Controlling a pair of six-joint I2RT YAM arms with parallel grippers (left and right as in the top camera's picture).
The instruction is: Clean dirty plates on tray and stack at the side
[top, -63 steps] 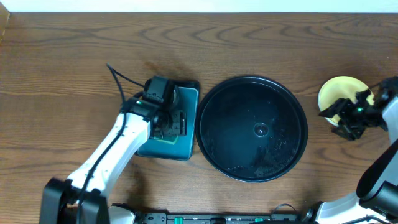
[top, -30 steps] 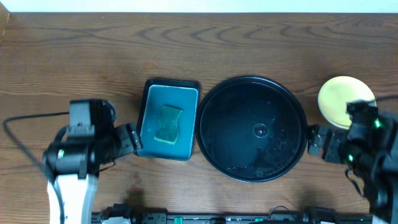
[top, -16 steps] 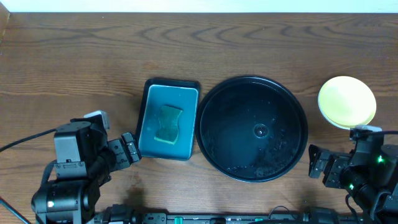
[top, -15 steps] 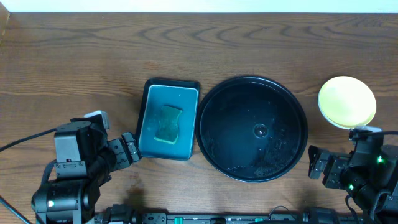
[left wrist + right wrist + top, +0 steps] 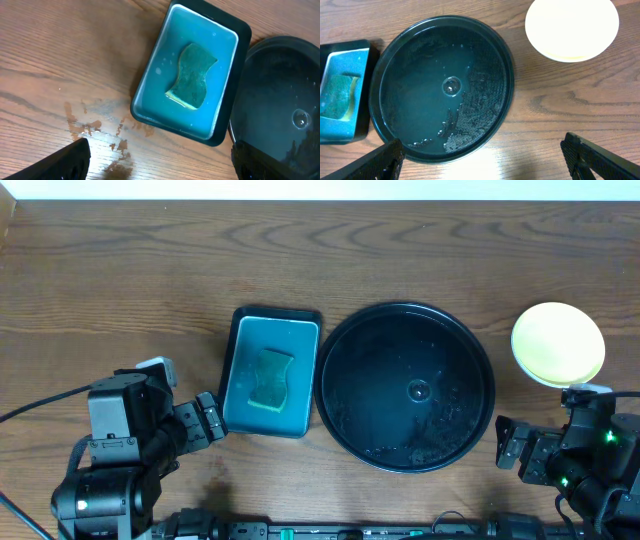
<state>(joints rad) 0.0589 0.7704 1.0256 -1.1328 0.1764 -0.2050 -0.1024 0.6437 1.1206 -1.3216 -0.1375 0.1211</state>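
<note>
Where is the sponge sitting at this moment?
In the overhead view, the yellow-green sponge lies inside the rectangular teal tray, left of centre, just left of the round black tray.

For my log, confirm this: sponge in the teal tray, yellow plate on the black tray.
Wrong on the plate: the overhead view shows the yellow plate on the table beside the black tray. The sponge is in the teal tray.
</note>
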